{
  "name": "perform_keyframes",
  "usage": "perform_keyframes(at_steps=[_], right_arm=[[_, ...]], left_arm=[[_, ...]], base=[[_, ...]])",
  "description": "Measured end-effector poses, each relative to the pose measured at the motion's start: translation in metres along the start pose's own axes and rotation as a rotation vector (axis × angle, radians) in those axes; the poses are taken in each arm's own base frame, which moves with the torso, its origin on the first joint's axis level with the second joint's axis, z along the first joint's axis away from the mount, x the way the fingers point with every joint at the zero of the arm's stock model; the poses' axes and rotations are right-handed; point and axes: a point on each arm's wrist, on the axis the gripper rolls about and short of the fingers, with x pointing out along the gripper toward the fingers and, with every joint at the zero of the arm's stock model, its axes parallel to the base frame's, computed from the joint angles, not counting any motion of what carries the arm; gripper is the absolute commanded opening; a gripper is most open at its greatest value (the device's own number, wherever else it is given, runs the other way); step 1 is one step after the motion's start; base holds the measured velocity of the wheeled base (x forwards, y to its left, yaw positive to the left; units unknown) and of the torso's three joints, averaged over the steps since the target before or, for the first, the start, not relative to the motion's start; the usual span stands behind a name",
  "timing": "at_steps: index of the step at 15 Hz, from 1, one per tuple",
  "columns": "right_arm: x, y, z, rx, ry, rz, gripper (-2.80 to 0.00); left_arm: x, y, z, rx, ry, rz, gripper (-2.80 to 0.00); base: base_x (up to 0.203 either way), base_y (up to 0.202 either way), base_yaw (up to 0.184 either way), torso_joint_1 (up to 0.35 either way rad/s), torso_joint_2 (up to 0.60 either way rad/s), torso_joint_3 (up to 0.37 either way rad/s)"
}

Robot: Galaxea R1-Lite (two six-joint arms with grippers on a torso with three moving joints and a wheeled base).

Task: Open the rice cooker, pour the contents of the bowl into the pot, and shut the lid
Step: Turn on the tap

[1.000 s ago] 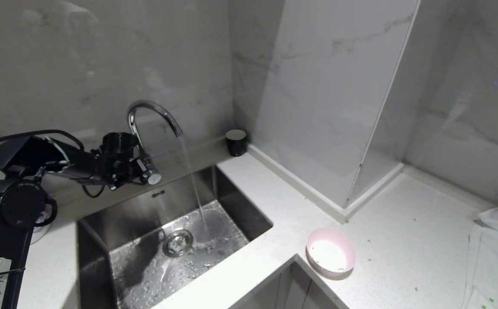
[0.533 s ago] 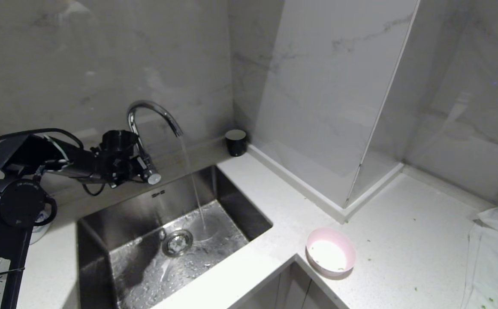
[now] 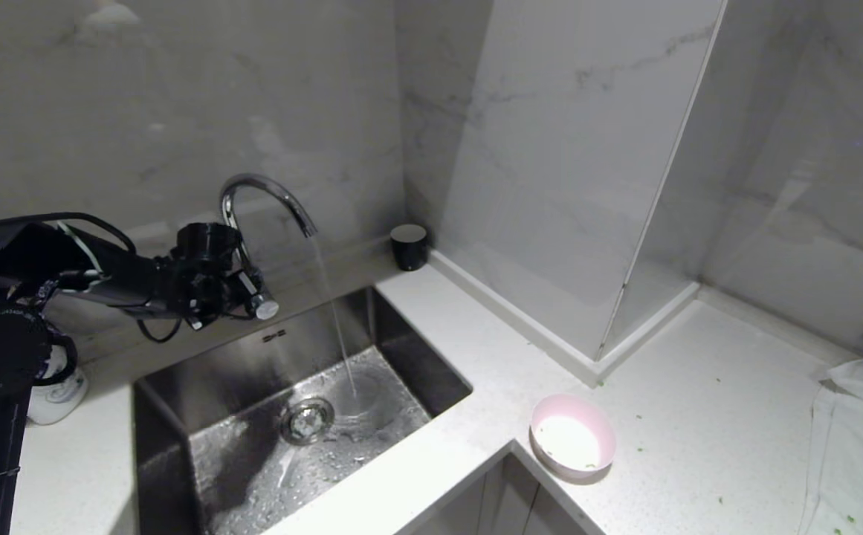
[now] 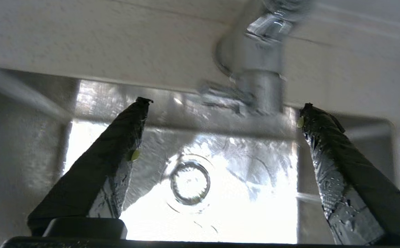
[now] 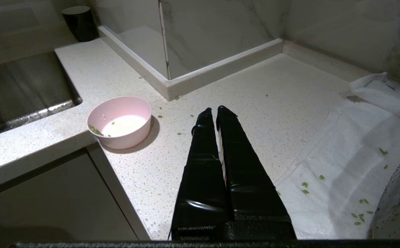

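Two pincers | left pincer (image 4: 220,106): tape-wrapped black fingers spread wide, gripping nothing, just by the curved chrome faucet (image 3: 267,195) with water running into the brushed-steel sink (image 3: 401,338) | right pincer (image 5: 214,109): glossy black fingers pressed together, empty, above the speckled white tabletop (image 5: 255,89) | round pink bowl (image 3: 573,444): near the tabletop corner, few green bits (image 5: 96,130) inside | rumpled white cloth (image 5: 351,144) at right

Left arm reaches out level, its left gripper (image 4: 220,106) spread wide with nothing between the fingers (image 4: 117,162). Right gripper (image 5: 213,109) points forward and down, its two black fingers (image 5: 236,151) pressed together, empty
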Motion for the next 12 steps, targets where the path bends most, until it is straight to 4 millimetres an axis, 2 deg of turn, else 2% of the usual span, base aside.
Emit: perform_keyframes(at_steps=[7, 12], right_arm=[[0.0, 0.0, 0.0, 0.0, 0.0, 0.0, -2.8], [0.0, 0.0, 0.0, 0.0, -0.001, 0.0, -2.8]], left_arm=[[-0.042, -0.002, -0.008, 0.013, 0.035, -0.027, 0.0], [-0.072, -0.015, -0.017, 0.041, 0.052, -0.078, 0.0]], base=[[0.0, 0.0, 0.0, 0.0, 0.0, 0.0], [0.0, 0.0, 0.0, 0.0, 0.0, 0.0]])
